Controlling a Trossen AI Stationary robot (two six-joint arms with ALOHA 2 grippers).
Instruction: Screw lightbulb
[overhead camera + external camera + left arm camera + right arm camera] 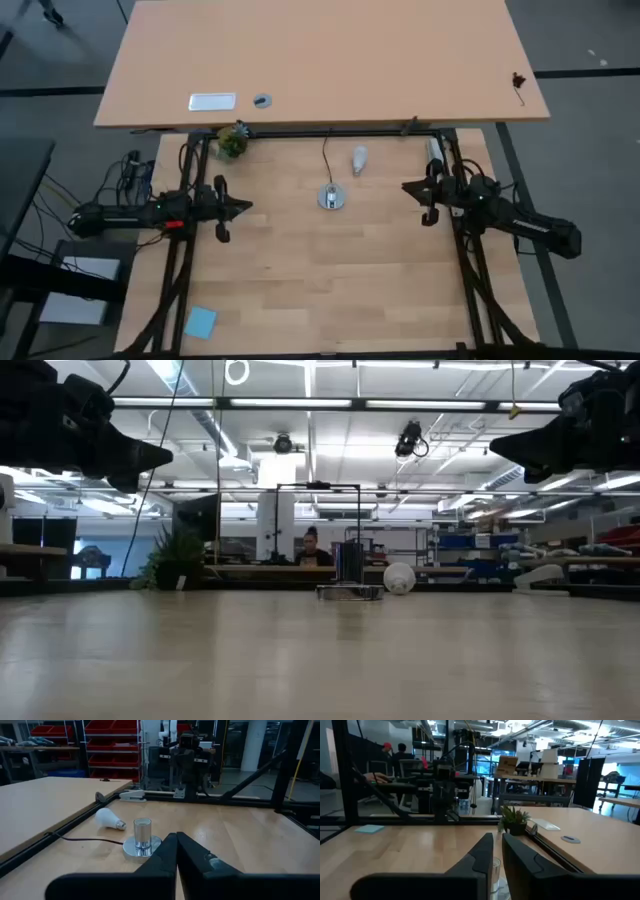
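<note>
Standby config: both arms parked clear of work zone, nothing gripped.

Surface (pixel 300 290) carried socket disc (pixel 332 198) at centre, upright to accept thread. Left claw (pixel 243 207) & right claw (pixel 408 187) hovered at opp. sides, fingers together, empty. Lightbulb (pixel 358 159) lay on its side just beyond socket, unthreaded, apart from both claws.
</note>
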